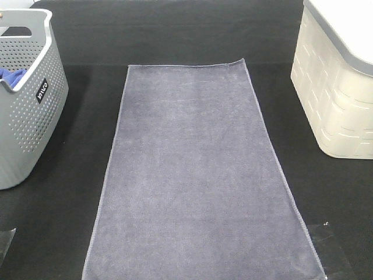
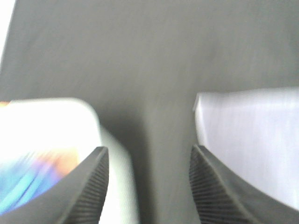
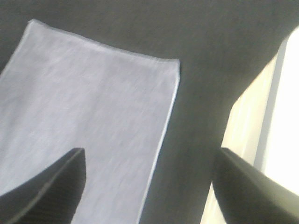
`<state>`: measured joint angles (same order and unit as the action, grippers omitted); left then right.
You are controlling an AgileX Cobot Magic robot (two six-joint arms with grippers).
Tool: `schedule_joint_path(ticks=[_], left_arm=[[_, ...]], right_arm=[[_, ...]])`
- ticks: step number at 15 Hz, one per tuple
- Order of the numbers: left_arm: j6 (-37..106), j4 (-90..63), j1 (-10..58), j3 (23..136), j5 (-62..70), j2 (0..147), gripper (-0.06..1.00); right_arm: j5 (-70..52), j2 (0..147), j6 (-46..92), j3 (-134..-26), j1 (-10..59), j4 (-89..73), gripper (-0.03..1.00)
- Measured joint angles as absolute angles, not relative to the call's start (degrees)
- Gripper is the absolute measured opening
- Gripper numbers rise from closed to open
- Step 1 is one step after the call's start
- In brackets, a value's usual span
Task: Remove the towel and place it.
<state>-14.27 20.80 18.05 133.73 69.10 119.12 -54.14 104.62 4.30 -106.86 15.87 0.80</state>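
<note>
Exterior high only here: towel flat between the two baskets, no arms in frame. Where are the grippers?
Observer: The left gripper is open, over bare black table between the grey basket and the towel.
Operator: Right one?
Observer: The right gripper is open too, above the towel's edge, holding nothing.
Operator: Anything in the grey basket?
Observer: The left wrist view shows blurred blue and orange inside; the overhead shows only a blue cloth.

The high camera looks steeply down on the towel (image 1: 198, 175) from the near side. Both wrist cameras hover close above, each sharing one far towel corner.
</note>
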Motion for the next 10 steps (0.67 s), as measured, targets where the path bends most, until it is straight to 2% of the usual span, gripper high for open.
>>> schedule_joint_path(ticks=[4, 10], left_arm=[[-12.09, 17.59, 18.05, 127.94, 69.33, 111.78, 0.51], [-12.09, 14.55, 18.28, 98.09, 69.44, 89.09, 0.51]], right_arm=[[-67.38, 101.64, 4.18, -106.86, 15.87, -0.52, 0.71], [-69.39, 97.63, 2.23, -101.93, 15.87, 0.0, 0.71]])
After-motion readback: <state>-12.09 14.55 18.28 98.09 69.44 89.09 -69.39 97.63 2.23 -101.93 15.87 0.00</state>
